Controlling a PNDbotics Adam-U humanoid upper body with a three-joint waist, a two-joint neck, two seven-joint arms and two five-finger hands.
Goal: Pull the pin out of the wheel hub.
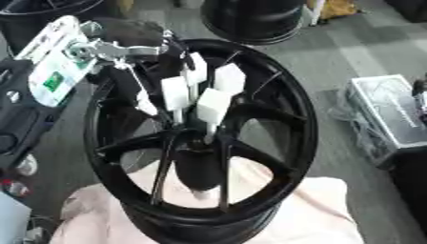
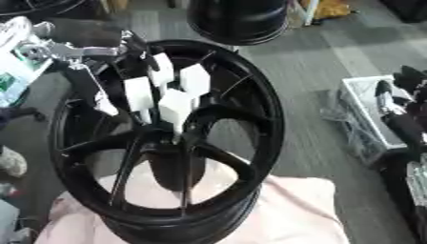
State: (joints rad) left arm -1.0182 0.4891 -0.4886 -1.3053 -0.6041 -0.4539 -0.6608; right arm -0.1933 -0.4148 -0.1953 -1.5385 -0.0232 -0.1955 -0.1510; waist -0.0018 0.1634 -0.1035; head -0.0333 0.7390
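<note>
A black spoked wheel stands tilted on a pink cloth. Its hub sits at the centre where the spokes meet. My left hand reaches in from the upper left, and its dark fingers are spread beside four white blocks just above the hub. A pale thin pin shows below one of the blocks, running down to the hub, and the block sits on its top. My right hand rests idle at the right edge with dark fingers up, away from the wheel.
A second black rim stands behind the wheel. A white crate wrapped in plastic sits on the grey floor to the right. Dark equipment crowds the left edge.
</note>
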